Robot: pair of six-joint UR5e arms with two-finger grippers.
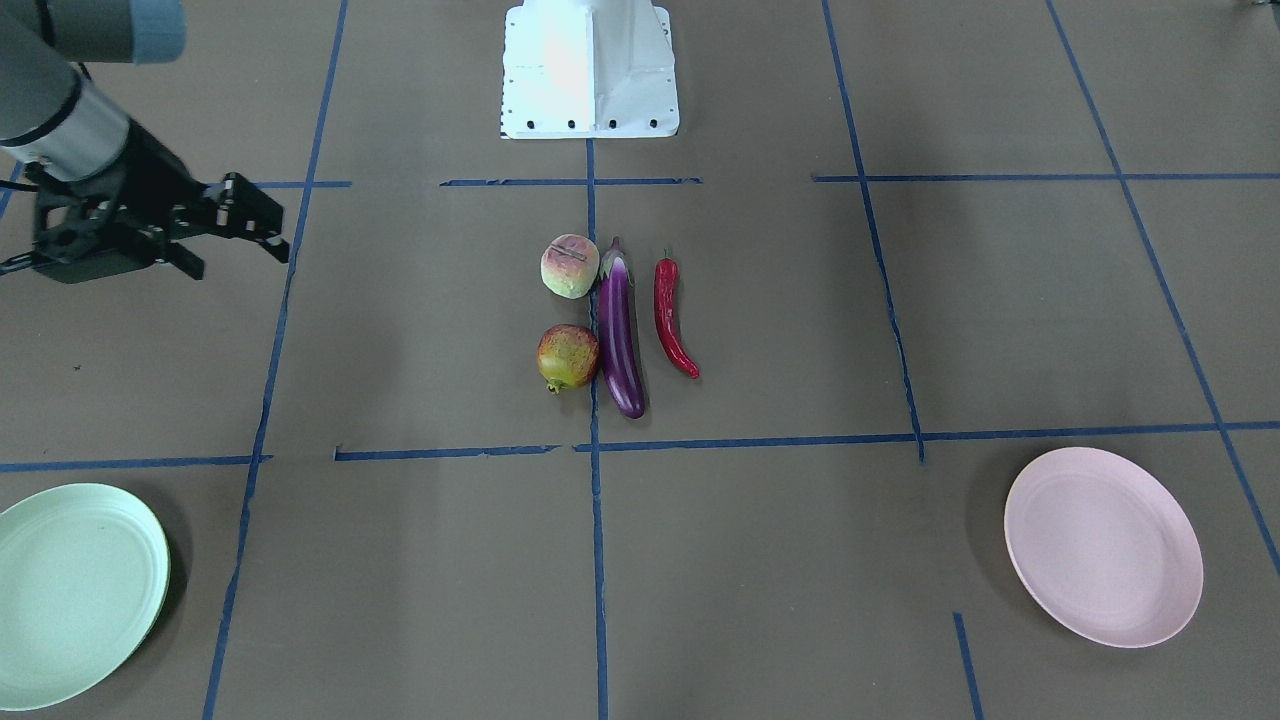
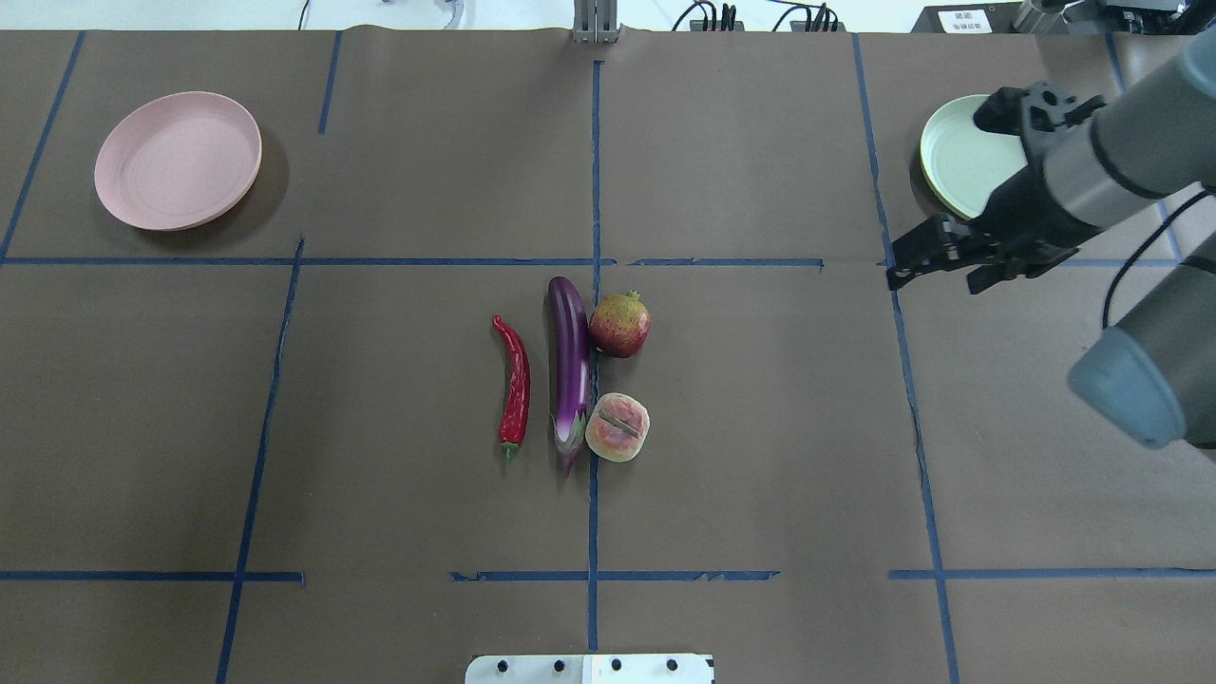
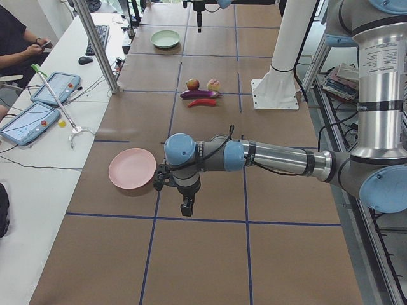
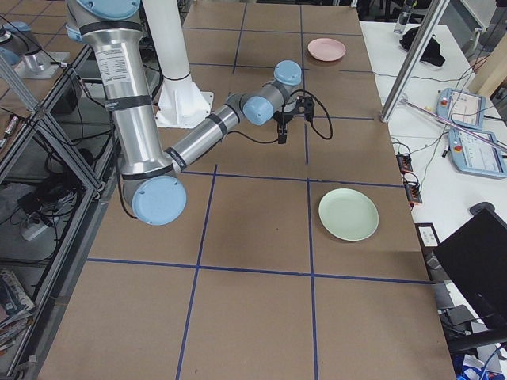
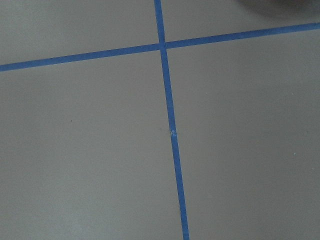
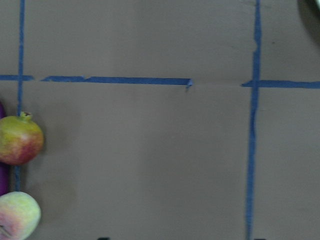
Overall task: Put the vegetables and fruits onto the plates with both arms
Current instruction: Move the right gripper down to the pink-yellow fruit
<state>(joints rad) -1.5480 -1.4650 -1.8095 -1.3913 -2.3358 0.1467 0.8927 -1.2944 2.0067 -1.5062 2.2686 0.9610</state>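
1. The eggplant (image 1: 618, 335) is lying lengthwise at the centre of the front-facing view, on the brown table (image 1: 400, 560), which is carrying blue tape lines (image 1: 596, 560).
2. The chili pepper (image 1: 670, 318) is lying just right of the eggplant in that view, parallel to it and apart from it.
3. The peach-like fruit (image 1: 569, 266) is sitting just left of the eggplant's upper end. The pomegranate-like fruit (image 1: 567, 357) is sitting below it, against the eggplant's left side.
4. The pink plate (image 1: 1103, 545) is sitting bare at the lower right of the front-facing view. The green plate (image 1: 75, 595) is sitting bare at the lower left. Both are well apart from the produce.
5. The right gripper (image 1: 240, 262) is hovering at the upper left of the front-facing view, fingers spread and gripping nothing, well apart from the fruits.
6. In the overhead view the right gripper is showing at the right edge, partly covering the green plate.
7. The left gripper (image 3: 186, 206) is pointing down at centre frame in the exterior left view, just right of the pink plate. It is parted.
8. The white base block (image 1: 590, 65) is standing at top centre of the front-facing view.
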